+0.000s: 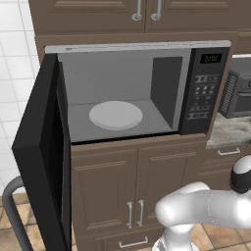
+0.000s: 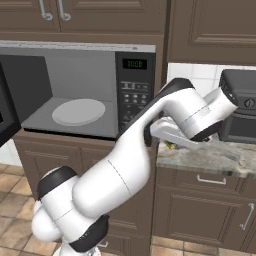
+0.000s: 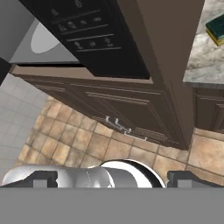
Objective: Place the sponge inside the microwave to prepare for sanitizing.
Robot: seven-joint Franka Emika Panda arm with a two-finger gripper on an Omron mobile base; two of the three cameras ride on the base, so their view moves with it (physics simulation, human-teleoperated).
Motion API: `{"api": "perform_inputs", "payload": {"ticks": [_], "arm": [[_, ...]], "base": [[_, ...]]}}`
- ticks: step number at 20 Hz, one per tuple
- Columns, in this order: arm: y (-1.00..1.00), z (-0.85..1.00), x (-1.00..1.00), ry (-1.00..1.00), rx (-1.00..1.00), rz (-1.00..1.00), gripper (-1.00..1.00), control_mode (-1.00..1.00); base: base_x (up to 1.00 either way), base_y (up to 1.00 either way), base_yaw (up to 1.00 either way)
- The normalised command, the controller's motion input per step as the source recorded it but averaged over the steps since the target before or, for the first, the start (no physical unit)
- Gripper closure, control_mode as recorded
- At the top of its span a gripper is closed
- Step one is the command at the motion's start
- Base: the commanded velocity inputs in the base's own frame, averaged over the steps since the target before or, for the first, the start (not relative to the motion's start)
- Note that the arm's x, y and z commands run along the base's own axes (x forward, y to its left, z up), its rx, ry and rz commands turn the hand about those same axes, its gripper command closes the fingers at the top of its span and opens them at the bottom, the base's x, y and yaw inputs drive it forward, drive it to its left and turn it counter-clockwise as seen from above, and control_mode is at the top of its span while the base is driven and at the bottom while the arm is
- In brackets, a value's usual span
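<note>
Lying on the stone counter [image 3: 199, 65], the sponge [image 3: 216, 29]; microwave [image 1: 203, 93] door open.

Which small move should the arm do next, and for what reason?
Probably swing the open gripper toward the yellow sponge with the dark scouring layer and lower over it. The sponge lies on the grey stone counter, not yet held, while the black microwave already stands with its door open and its white turntable bare.
</note>
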Motion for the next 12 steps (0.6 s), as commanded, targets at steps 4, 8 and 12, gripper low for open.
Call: {"api": "perform_inputs", "payload": {"ticks": [4,8,12], "arm": [[-0.05,-0.11,0.45,0.00,0.00,0.00,-1.00,-1.00],[-0.10,-0.12,0.44,0.00,0.00,0.00,-1.00,-1.00],[0.00,-0.22,0.37,0.00,0.00,-0.01,-1.00,-1.00]], "base": [[0.00,0.00,0.00],[0.00,0.00,0.00],[0.00,0.00,0.00]]}}
